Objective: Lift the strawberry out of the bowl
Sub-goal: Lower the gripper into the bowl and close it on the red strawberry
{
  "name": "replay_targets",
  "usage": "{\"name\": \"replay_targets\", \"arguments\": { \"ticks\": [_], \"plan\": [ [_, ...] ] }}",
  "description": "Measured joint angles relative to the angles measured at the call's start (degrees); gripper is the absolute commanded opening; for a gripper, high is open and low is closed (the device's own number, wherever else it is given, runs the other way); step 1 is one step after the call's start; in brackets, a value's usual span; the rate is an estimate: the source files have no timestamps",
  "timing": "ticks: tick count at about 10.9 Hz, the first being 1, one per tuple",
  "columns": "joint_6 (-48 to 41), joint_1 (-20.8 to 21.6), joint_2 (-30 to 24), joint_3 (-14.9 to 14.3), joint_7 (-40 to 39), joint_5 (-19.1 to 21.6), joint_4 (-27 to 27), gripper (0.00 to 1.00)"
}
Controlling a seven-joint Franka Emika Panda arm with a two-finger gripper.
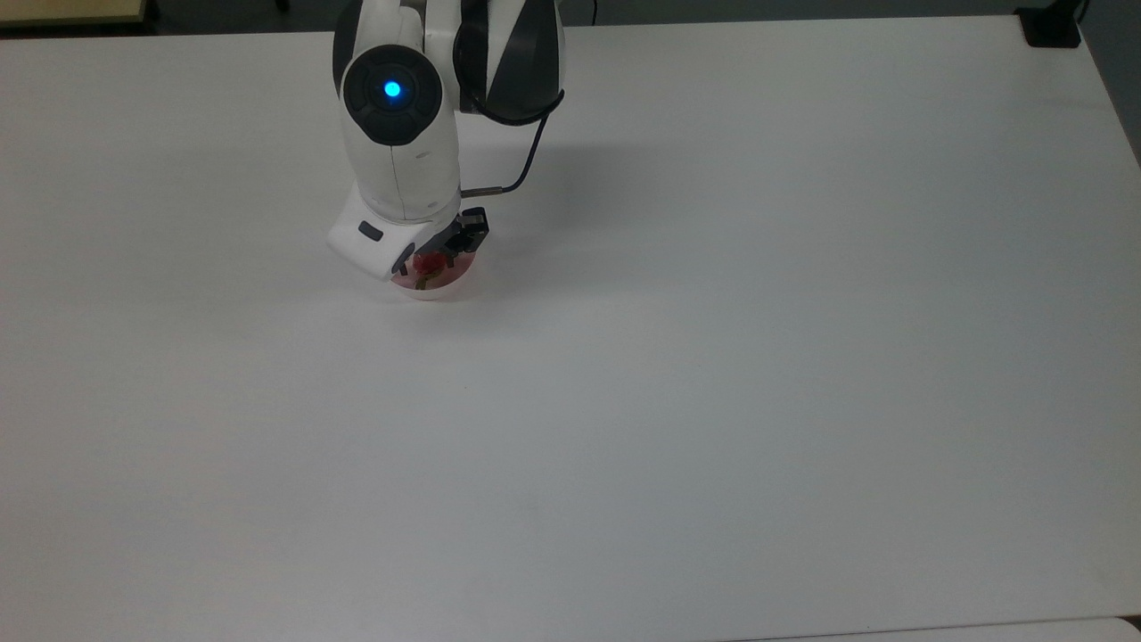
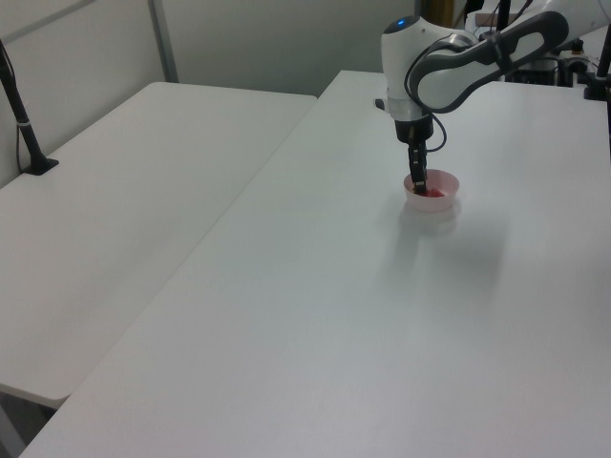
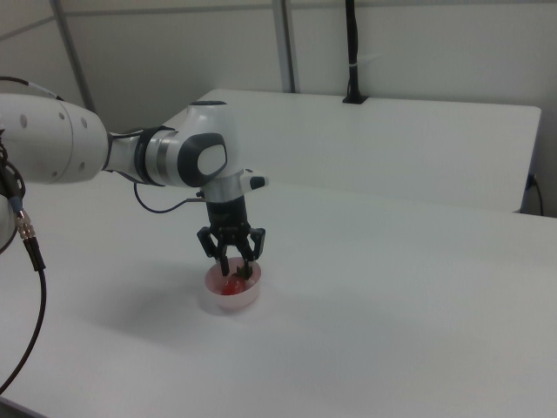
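Upper left of top view: white arm covers much of the small pale pink bowl (image 1: 443,278) on the white surface (image 1: 713,357). Right view, centre-left: gripper (image 3: 231,269) fingers spread, tips down inside the bowl either side of the small glossy red strawberry (image 3: 231,283). Left view hides the spread.

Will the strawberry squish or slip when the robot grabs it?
The strawberry looks glossy and rounded, so it might slip between the tool's narrow fingers. It is small, so probably light. The bowl looks light too and may slide if bumped.
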Motion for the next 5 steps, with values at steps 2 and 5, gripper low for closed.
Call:
{"name": "replay_targets", "arguments": {
  "ticks": [2, 5],
  "plan": [
    [-0.05, -0.1, 0.03, -0.06, 0.01, 0.0, -1.76, 0.53],
    [-0.05, -0.93, 0.05, -0.12, 0.87, 0.0, -3.38, 0.33]
  ]
}}
